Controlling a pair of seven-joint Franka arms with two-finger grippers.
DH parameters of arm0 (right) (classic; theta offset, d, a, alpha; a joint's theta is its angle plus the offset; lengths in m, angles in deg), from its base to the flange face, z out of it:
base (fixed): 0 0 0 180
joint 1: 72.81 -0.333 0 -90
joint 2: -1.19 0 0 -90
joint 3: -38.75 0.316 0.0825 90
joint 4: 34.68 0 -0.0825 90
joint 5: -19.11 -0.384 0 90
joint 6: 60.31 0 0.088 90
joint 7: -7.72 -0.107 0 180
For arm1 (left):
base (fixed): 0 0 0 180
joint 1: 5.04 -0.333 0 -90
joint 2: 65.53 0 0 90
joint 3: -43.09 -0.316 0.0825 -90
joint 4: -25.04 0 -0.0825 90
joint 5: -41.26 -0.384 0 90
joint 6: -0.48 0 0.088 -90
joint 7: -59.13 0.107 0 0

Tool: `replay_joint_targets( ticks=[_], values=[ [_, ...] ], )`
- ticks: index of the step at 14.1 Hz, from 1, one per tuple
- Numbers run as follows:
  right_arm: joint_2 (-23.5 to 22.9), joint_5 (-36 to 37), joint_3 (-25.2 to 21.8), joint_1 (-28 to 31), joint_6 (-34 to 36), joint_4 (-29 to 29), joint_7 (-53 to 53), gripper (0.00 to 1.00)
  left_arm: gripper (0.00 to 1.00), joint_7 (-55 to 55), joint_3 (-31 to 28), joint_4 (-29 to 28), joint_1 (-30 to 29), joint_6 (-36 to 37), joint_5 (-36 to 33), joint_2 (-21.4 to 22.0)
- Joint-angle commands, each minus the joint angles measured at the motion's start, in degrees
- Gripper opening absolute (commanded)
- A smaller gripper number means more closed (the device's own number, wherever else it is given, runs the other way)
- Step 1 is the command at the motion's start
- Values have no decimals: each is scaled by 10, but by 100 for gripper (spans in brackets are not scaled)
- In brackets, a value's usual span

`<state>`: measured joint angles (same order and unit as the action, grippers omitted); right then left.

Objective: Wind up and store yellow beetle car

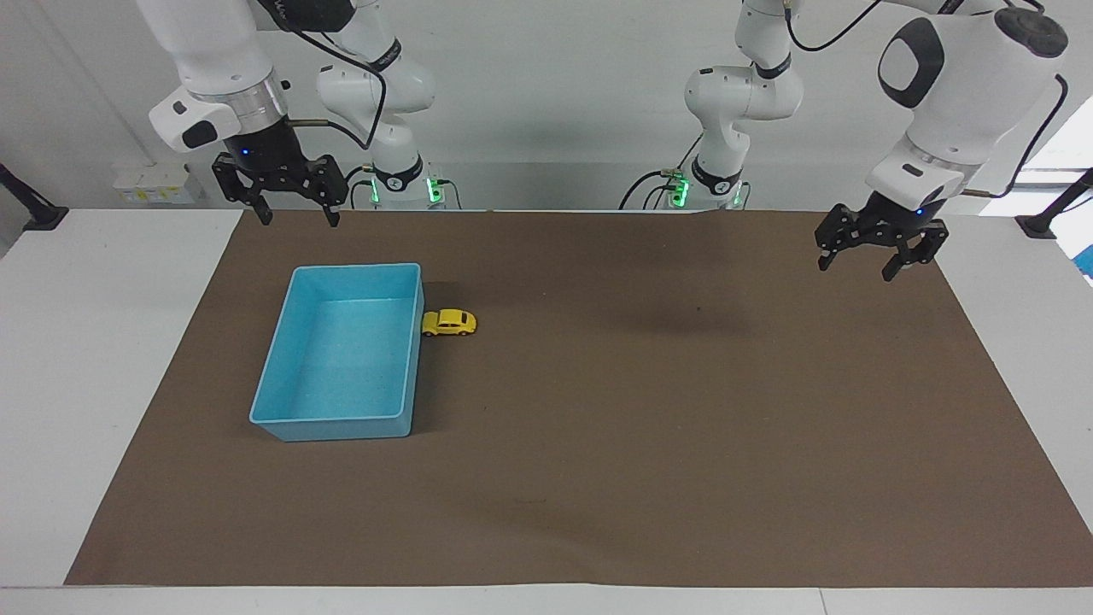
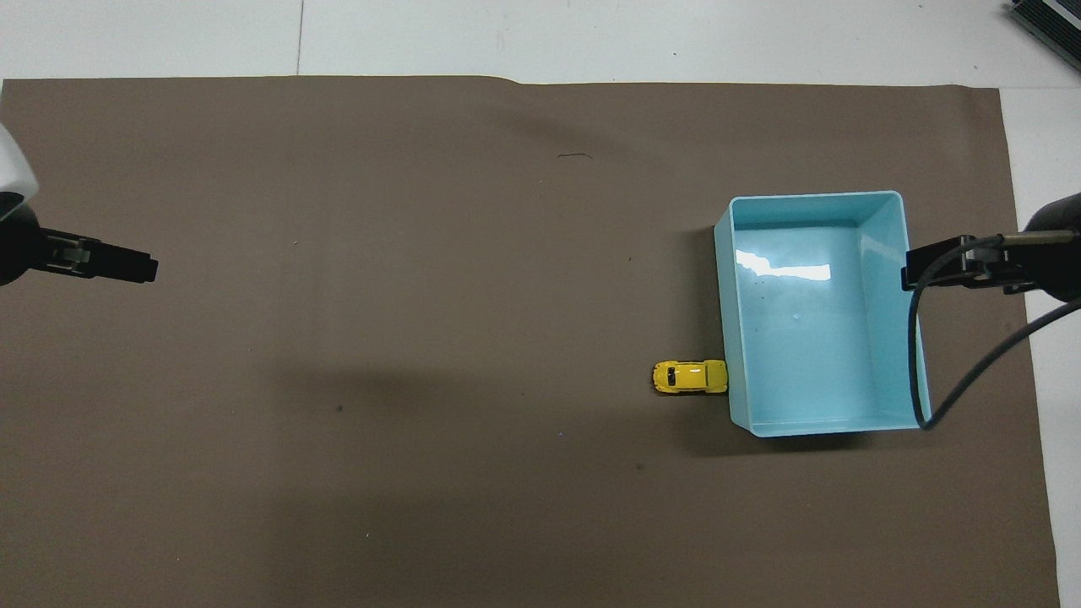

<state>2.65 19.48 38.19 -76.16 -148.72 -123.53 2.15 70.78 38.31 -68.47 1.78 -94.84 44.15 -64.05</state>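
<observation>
From my remote station: the car (image 1: pixel 449 322) sits on its wheels on the brown mat (image 1: pixel 598 444), its one end touching or just beside the outer wall of the blue tray (image 1: pixel 277 376), at the tray's side toward the left arm's end of the worktop (image 1: pixel 94 342) and near the tray's corner nearest the robots. The tray holds nothing that I can see, and the car lies outside it.

My right end effector (image 1: pixel 293 211) hangs in the air over the tray's wall at the right arm's end, fingers spread wide and gripping nothing. In the overhead view it shows as a dark shape (image 2: pixel 963 268) over the tray's wall toward the right arm's end, with its cable looping across that wall.

My left end effector (image 1: pixel 877 258) is raised over the middle of the mat's side at the left arm's end of the worktop, well apart from the tray and the car, fingers likewise spread wide and empty. From overhead only its dark tip (image 2: pixel 110 266) shows at the frame's edge.

Neither end effector touches the car or the tray
</observation>
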Motion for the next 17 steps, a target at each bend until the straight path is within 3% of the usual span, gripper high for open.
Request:
replay_joint_targets(
  ticks=[1, 3, 4, 6, 10, 13, 17],
  values=[
    [16, -18, 0, 4, 9, -6, 38, 100, 100, -15, 7, 55, -5, 67, -30, -12],
    [21, -19, 5, 3, 8, -15, 86, 100, 100, -79, 10, 58, -1, 59, -34, -10],
    [25, -22, 5, 3, 9, -20, 159, 100, 100, -118, 12, 49, 0, 48, -34, -5],
    [34, -22, 9, -4, 3, -33, 301, 100, 100, -123, 13, 40, -2, 49, -34, 0],
    [51, -21, 25, -13, 3, -60, 405, 100, 100, -124, 12, 40, -2, 65, -35, 0],
    [46, -21, 31, -13, -6, -70, 544, 100, 100, -124, 10, 43, -3, 72, -35, 0],
    [56, -21, 32, -38, -27, -110, 661, 100, 100, -124, 4, 101, -5, 146, -10, -39]
  ],
)
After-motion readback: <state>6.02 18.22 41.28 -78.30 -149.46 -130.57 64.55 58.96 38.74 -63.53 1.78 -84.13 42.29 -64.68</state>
